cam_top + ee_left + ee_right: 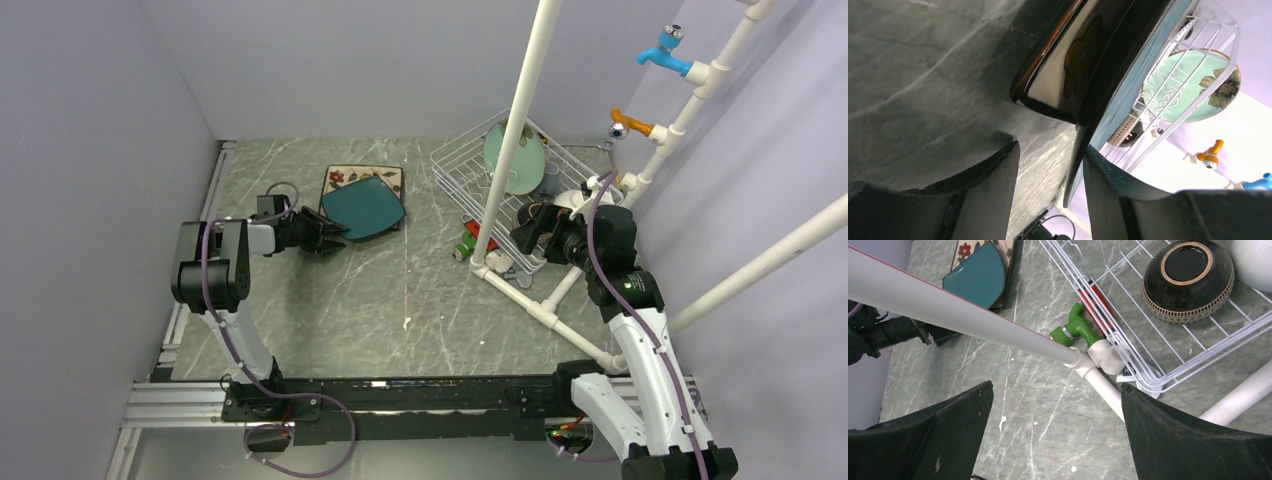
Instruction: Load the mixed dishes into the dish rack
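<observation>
Plates sit stacked upper centre-left, teal square ceramic plate (363,206) atop cream flowered square plate (345,177); your left claw (335,238) straddles the teal edge, jaws parted. Upper right, your right claw (1055,387) gapes empty beside the white wire dish rack (455,165).

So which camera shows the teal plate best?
The top view: the whole teal plate shows, atop the cream plate. The left wrist sees only its edge up close; the right wrist shows it small, in a corner.
</observation>
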